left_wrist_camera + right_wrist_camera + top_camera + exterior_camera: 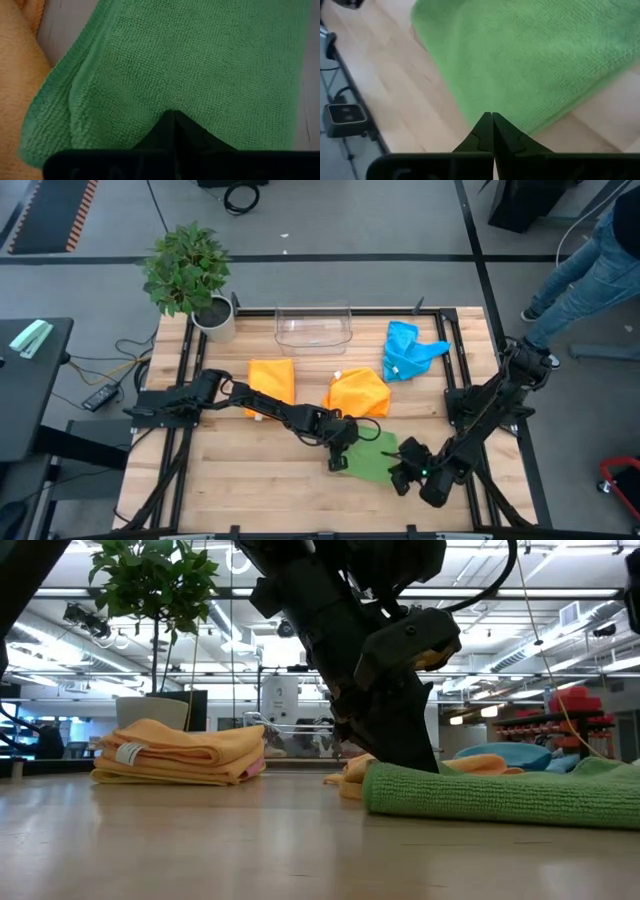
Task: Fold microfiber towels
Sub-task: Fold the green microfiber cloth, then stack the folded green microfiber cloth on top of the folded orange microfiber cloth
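From above, you find the green towel (368, 457) lying on the desk (250, 490) near the front edge, its long axis running roughly from ten o'clock to four o'clock. Your left gripper (338, 455) sits at the cloth's nine o'clock end, and your right gripper (403, 476) at its four o'clock end, so each arm has one end and neither is clearly nearer. A crumpled orange towel (357, 393) lies just at twelve o'clock of the green one, a folded orange towel (272, 379) at ten o'clock, and a blue towel (406, 350) farther back by the clear bin (314, 326).

At desk height, you see the green cloth (500, 792) as a low flat band, with a dark gripper planted down on its end; the folded orange stack (185, 753) stands well apart.

Through the left wrist camera, your jaws (173, 119) are pressed together, tips right at the green pile (200, 65); whether they pinch any fabric you cannot tell. A doubled edge shows along one side.

Through the right wrist camera, your jaws (492, 122) are likewise clenched, tips at the towel's edge (540, 55), bare wood beside them. A pinch there is not confirmed either.
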Controlling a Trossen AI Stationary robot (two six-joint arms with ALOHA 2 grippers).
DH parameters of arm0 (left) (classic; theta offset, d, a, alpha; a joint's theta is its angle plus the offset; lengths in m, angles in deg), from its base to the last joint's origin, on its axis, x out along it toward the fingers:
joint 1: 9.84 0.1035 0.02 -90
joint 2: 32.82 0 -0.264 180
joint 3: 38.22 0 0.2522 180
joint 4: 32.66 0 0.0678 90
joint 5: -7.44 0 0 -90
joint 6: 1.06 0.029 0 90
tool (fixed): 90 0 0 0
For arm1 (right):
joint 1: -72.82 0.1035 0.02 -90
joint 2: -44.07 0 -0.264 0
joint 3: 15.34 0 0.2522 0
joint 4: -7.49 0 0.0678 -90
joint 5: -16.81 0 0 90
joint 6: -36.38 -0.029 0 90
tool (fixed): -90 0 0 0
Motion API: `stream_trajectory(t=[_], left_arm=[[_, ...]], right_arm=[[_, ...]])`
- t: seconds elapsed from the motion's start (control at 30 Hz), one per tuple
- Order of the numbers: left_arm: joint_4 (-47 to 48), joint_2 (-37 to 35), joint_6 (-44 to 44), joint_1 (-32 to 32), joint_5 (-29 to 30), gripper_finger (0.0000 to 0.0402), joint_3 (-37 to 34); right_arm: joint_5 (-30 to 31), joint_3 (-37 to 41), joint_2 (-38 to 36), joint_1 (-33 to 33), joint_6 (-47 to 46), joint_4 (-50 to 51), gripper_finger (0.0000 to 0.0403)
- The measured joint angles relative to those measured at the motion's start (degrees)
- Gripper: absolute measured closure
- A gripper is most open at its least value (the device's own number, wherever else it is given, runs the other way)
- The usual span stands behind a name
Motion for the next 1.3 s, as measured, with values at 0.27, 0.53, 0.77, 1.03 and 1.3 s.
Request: stream_trajectory(t=[0.27,0.53,0.77,1.03,1.3], left_arm=[[-0.1,0.0,0.0,0.0,0.0,0.0368,0.0],[0.2,-3.2,2.8,0.0,-1.6,0.0323,0.8],[0.0,-7.1,11.2,-1.8,-9.0,0.0241,7.1],[-12.1,-3.3,24.6,-7.8,-8.0,0.0183,8.2],[-22.4,2.9,22.5,-8.8,-1.2,0.0168,8.6]], right_arm=[[-5.6,0.0,6.2,-1.3,1.2,-1.7,0.0402],[-5.3,0.0,3.1,-1.3,3.7,-1.4,0.0402],[-3.4,0.0,-1.1,-1.4,4.7,1.0,0.0402],[-0.4,0.0,-11.9,2.2,1.4,12.2,0.0402],[2.2,0.0,-23.5,8.9,-4.7,27.6,0.0402]])
